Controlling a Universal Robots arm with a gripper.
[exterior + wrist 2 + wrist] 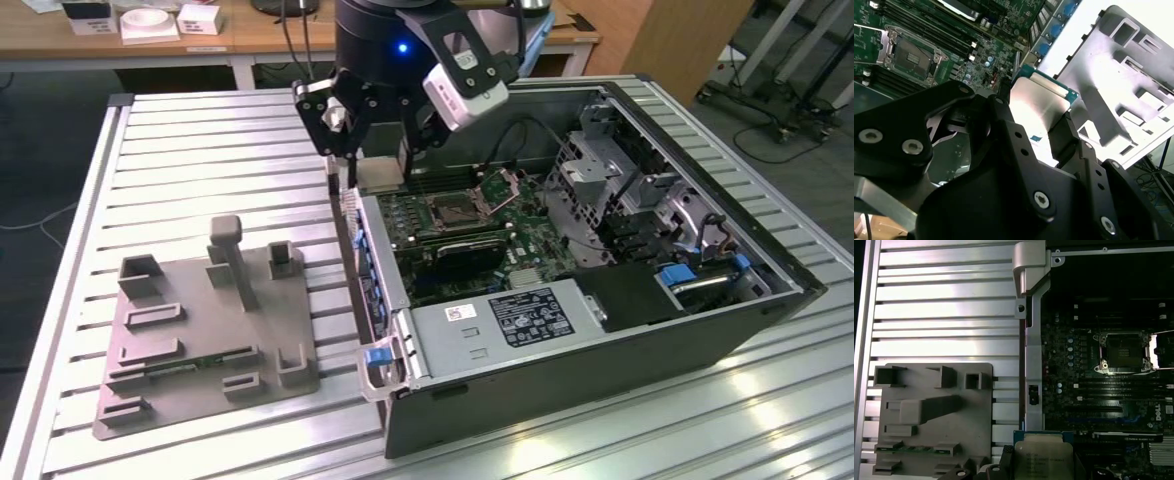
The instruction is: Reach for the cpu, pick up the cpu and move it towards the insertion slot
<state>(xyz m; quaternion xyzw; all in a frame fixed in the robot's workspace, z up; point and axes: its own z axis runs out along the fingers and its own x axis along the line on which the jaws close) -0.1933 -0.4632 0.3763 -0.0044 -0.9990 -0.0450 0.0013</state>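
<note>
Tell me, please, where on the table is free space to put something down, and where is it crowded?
Free: the slatted table behind the grey fixture, beside the computer case, and the front strip before the case. Crowded: inside the case around the insertion slot, where the gripper holds the cpu.

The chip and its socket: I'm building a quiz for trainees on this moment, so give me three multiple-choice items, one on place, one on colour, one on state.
1. Where is the chip?
A. In the gripper
B. On the grey fixture
C. Seated in the socket

2. What colour is the chip's top?
A. Black
B. Pale silver
C. Red

3. How is the socket's hinged plate?
A. Shut flat
B. Missing
C. Swung up, open

Answers: 1 A, fingers clamp its edges in the second wrist view; 2 B, both wrist views show bright metal; 3 C, the exterior view shows it raised beside the dark centre.
</note>
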